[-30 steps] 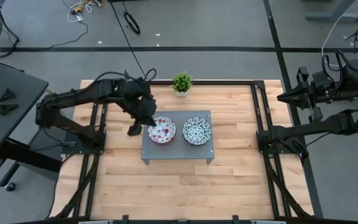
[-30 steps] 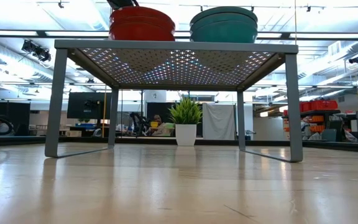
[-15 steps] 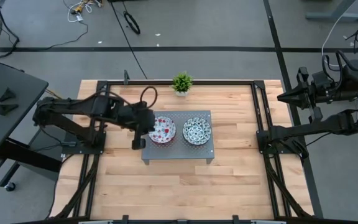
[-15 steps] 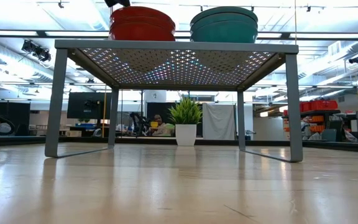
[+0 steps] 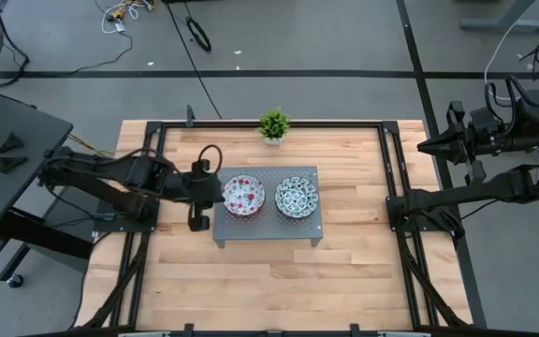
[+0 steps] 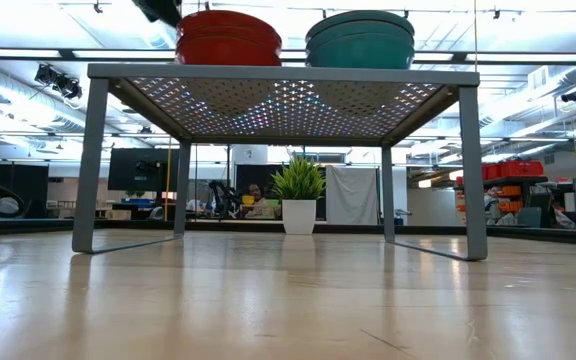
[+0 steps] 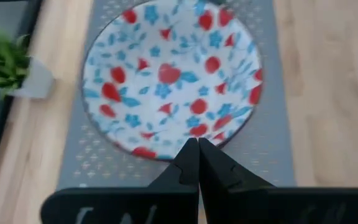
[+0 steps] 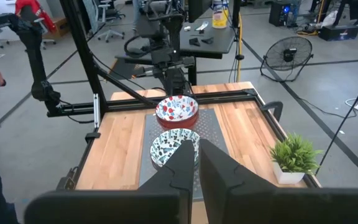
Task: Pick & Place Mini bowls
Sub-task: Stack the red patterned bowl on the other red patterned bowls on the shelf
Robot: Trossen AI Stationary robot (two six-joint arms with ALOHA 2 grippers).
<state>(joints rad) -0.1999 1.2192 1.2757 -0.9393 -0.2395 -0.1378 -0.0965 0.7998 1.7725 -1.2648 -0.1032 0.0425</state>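
Two stacks of mini bowls stand side by side on a grey perforated stand (image 5: 268, 229). The red-spotted stack (image 5: 243, 195) is on the left and the blue-green patterned stack (image 5: 297, 196) on the right. My left gripper (image 5: 211, 195) hangs shut just left of the red-spotted stack, slanting down toward it and touching nothing. In its wrist view the shut fingertips (image 7: 197, 152) show in front of the top bowl's (image 7: 173, 74) near rim. My right gripper (image 5: 424, 147) waits shut, raised beyond the table's right edge.
A small green potted plant (image 5: 273, 124) stands at the table's far edge behind the stand. Black frame rails (image 5: 148, 187) run along the table's left and right sides. Bare wood lies in front of the stand. In the low view the stand's legs (image 6: 90, 160) leave open room beneath.
My left gripper has drawn back from above the red-spotted stack's left rim toward the table's left edge. It has sunk a little and turned to face the stack from the left. It has stayed shut. The bowls have not moved.
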